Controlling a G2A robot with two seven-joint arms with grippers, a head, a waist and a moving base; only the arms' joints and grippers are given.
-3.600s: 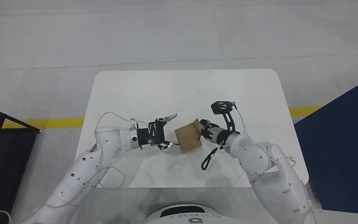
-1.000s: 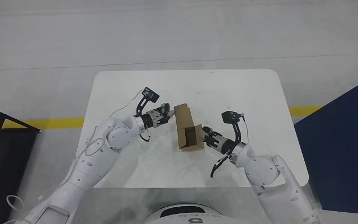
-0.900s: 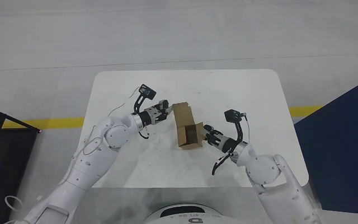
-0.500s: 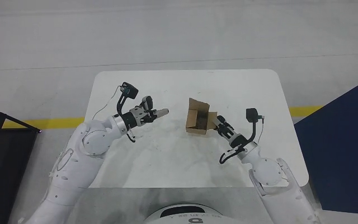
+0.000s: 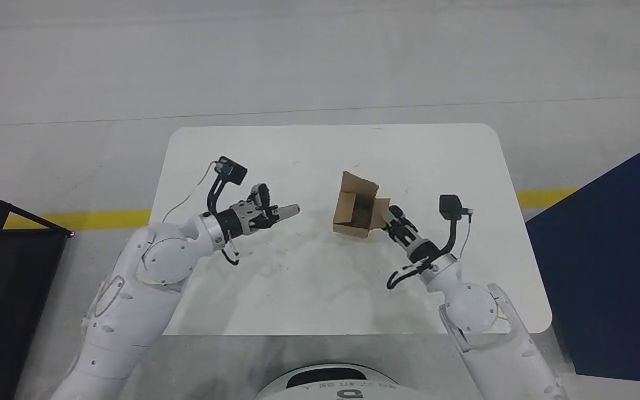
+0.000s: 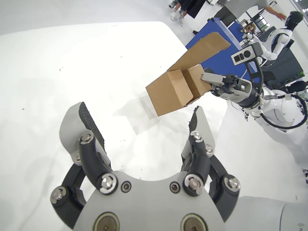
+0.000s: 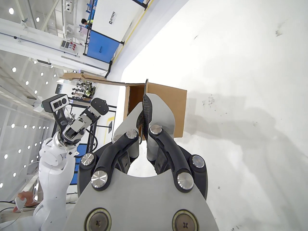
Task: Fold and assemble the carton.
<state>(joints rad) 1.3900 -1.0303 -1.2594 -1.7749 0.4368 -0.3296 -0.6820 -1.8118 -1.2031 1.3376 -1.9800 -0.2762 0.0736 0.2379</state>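
Carton (image 5: 358,203): brown, open, one flap raised; right of centre in the top view, over the white table (image 5: 300,150). My right gripper (image 7: 145,99): pinching its wall. My left gripper (image 6: 139,108): jaws spread, empty, centre-left, well apart.

Bright, even overhead light washes the white table (image 5: 440,160) nearly to glare. The carton (image 6: 173,94) throws a soft grey shadow (image 6: 139,118) just beside itself. Beyond the carton, ceiling lamps (image 7: 10,10) gleam, and straight lines bow in both wrist views.
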